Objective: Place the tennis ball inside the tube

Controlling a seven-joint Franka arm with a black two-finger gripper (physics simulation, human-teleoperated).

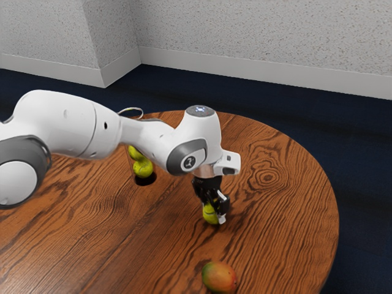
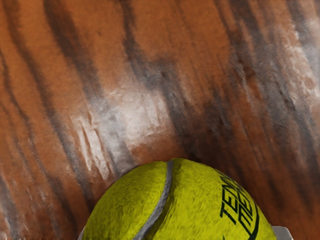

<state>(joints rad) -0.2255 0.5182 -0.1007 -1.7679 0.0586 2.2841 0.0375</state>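
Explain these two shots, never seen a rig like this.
It's a simulated robot arm ending in a two-fingered claw. The exterior view looks on from the arm's side; the wrist view comes from a camera on its hand, looking down past the tennis ball. The claw grips that ball from both sides. On the round wooden table are a mango-like fruit and a clear tube with a black base, holding at least two more balls.

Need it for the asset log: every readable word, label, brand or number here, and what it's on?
"TEN", more letters after it curving off: tennis ball, wrist view
Second line under it, same ball: too distorted to read surely
Round badge on the arm: too small to read
Lit mark on the arm's top: too small to read
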